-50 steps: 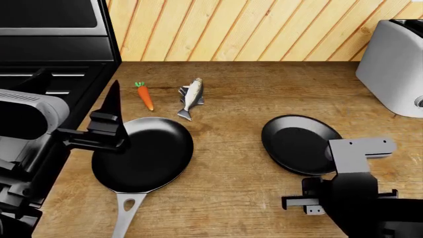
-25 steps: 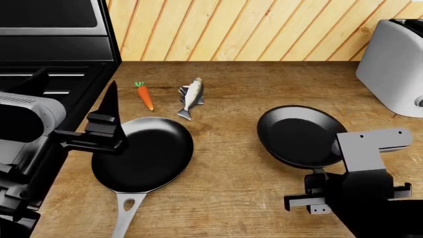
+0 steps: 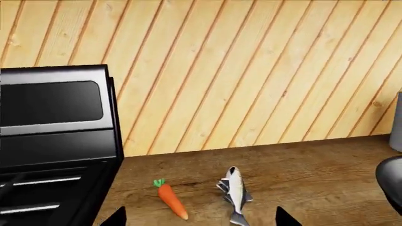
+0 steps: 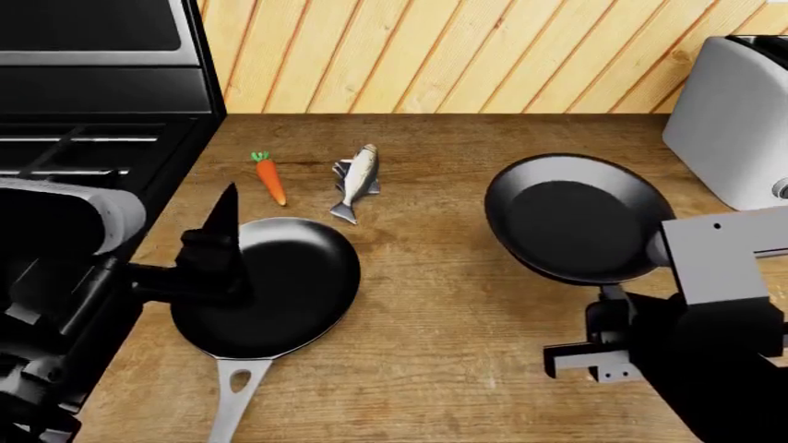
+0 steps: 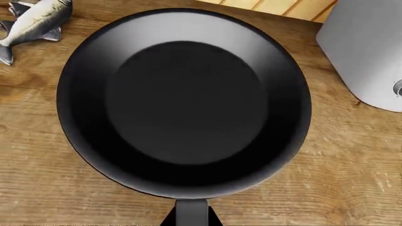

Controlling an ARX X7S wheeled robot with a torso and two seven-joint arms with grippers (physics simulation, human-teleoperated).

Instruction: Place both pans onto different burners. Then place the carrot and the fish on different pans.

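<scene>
Pans were both off the stove (image 4: 111, 138), so no part of the task was done yet. The larger pan (image 4: 265, 288) lay on the wooden counter (image 4: 431, 369) with its silver handle toward the robot. The smaller pan (image 4: 577, 219) looked raised over the counter near the toaster (image 4: 726, 120), its dark handle clamped in the right gripper (image 5: 190, 217). The carrot (image 4: 268, 178) and the fish (image 4: 356, 178) lay side by side behind the larger pan. The left gripper (image 4: 221, 242) hung over that pan's rim, jaws apart, holding nothing. Only the right wrist view showed the clamped handle; only the head view showed the larger pan.
</scene>
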